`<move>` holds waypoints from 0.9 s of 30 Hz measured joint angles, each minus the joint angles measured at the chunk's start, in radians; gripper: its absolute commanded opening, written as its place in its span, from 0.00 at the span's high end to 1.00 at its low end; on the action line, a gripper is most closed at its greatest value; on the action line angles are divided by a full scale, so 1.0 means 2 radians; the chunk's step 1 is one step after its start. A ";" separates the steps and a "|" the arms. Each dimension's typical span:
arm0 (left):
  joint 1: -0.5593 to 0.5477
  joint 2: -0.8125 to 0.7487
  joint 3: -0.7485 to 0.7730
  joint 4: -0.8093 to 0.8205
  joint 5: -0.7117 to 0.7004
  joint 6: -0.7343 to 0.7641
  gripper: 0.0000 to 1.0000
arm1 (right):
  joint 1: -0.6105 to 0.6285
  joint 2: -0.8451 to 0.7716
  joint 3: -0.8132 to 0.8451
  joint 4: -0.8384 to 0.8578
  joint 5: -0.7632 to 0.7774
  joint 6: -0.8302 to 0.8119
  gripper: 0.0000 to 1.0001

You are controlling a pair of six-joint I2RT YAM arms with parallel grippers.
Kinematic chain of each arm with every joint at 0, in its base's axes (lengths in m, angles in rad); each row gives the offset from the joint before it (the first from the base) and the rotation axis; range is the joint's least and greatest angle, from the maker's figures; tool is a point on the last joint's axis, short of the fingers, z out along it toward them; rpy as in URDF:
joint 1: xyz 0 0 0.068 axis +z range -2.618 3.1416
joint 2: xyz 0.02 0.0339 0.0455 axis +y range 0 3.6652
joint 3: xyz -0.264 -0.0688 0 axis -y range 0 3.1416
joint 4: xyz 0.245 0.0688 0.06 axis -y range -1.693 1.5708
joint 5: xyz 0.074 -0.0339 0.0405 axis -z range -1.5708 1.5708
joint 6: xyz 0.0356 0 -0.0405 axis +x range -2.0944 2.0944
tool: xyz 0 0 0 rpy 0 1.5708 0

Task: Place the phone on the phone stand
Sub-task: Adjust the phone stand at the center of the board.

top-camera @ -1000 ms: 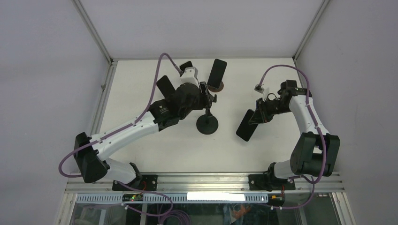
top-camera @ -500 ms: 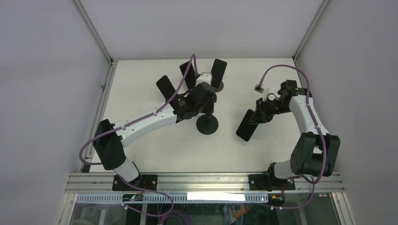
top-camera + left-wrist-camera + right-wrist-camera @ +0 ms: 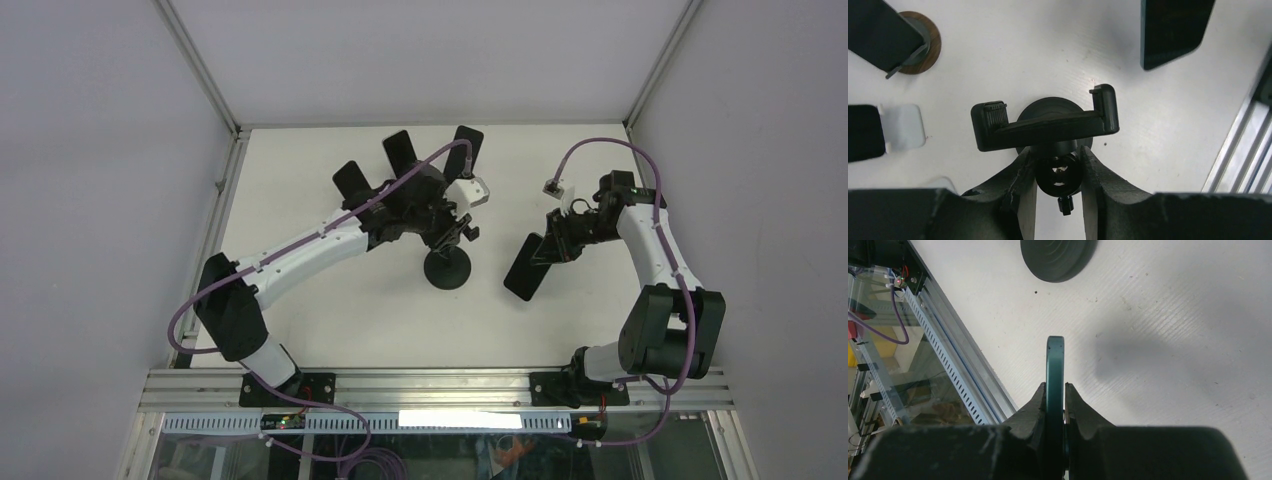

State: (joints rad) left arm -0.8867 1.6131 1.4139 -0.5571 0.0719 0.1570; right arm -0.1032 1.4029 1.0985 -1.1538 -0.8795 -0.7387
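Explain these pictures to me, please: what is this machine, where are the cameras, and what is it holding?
These are two robot arms bolted to the near edge of a white table. One picture looks down from above. The other two come from a small camera on each wrist, so each shows that arm's own fingers. From above, the left arm reaches to a black stand mid-table. Its wrist view shows its fingers on either side of the stand's neck, though I cannot tell whether they grip it. The right arm has its fingers pinched on a phone, seen edge-on. Three more phones are propped up at the back.
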 measured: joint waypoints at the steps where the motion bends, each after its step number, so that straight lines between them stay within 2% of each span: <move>1: 0.012 -0.002 0.000 -0.007 0.036 0.031 0.95 | 0.000 -0.001 0.000 0.000 0.000 0.000 1.00; 4: 0.061 -0.001 0.006 -0.043 0.130 0.115 0.93 | 0.000 -0.002 0.000 -0.001 0.000 -0.001 1.00; 5: 0.074 0.001 0.013 -0.061 0.154 0.143 0.89 | 0.000 -0.002 0.000 -0.001 0.000 -0.001 1.00; 9: 0.099 0.027 0.056 -0.118 0.196 0.240 0.84 | 0.000 -0.003 0.000 -0.002 0.000 -0.002 1.00; 12: 0.098 0.052 0.086 -0.137 0.219 0.282 0.67 | -0.002 -0.004 0.000 -0.002 -0.001 -0.002 1.00; 16: 0.098 0.069 0.108 -0.145 0.226 0.293 0.48 | -0.002 -0.005 0.000 -0.003 -0.002 -0.004 1.00; 20: 0.104 0.071 0.107 -0.123 0.212 0.263 0.33 | -0.002 -0.005 -0.001 -0.006 -0.002 -0.006 1.00; 23: 0.109 0.044 0.065 -0.066 0.199 0.226 0.22 | -0.002 -0.005 -0.002 -0.006 -0.003 -0.007 1.00; 27: 0.110 -0.023 -0.009 -0.001 0.161 0.165 0.17 | -0.002 -0.005 -0.002 -0.008 -0.006 -0.008 1.00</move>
State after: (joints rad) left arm -0.6674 1.5661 1.3964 -0.5591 0.3939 0.4862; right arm -0.1081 1.3937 1.0935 -1.1690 -0.8906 -0.7544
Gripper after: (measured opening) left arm 0.811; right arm 0.141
